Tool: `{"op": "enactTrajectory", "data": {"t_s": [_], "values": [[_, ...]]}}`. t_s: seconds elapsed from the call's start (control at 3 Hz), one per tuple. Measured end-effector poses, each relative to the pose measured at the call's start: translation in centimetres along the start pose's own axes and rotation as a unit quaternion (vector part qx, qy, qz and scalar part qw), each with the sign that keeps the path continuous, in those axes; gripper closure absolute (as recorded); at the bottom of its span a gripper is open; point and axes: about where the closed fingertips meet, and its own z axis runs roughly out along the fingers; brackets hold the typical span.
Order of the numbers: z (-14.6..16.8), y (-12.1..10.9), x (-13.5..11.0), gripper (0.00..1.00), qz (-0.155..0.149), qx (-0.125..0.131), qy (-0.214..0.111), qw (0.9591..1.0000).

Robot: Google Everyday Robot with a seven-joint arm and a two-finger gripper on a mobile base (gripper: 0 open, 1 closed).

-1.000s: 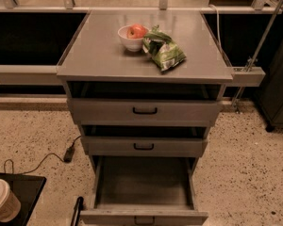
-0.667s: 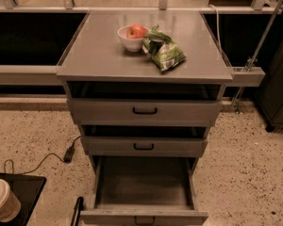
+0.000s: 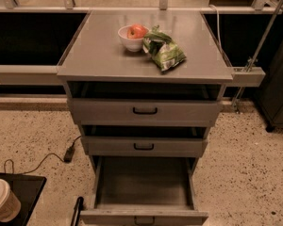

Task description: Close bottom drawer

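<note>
Only my gripper has shifted in the last second: cabinet (image 3: 99, 55) and drawers sit exactly as they did. The bottom drawer (image 3: 144, 185) is at six o'clock in view, pulled far out, its bare floor showing and its front panel (image 3: 108, 217) at the lower edge. The middle drawer (image 3: 144, 146) and top drawer (image 3: 144, 111) above it stand only slightly out.

I judge it a stiff sheet-metal box, empty and so fairly light, likely to slide on its runners under a steady shove. No grasp is needed; I would press flat on the front panel near the small black handle (image 3: 144, 220), centred so the drawer does not skew and bind.

My gripper is out of view; a slim dark bar lies at seven o'clock, just beside the drawer's front left corner. The gripper holds nothing; whether it is wide or narrow I cannot tell.
</note>
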Motion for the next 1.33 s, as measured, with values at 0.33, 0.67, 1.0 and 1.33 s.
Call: {"op": "enactTrajectory", "data": {"t_s": [0.33, 0.67, 1.0, 1.33], "values": [[4.9, -4.1, 3.0, 0.0, 0.012, 0.028, -0.035, 0.9989], [6.8, -4.7, 6.4, 0.0, 0.033, 0.044, -0.043, 0.9976], [6.8, -4.7, 6.4, 0.0, 0.033, 0.044, -0.043, 0.9976], [7.9, -6.8, 6.2, 0.0, 0.034, 0.057, -0.045, 0.9968]]}}
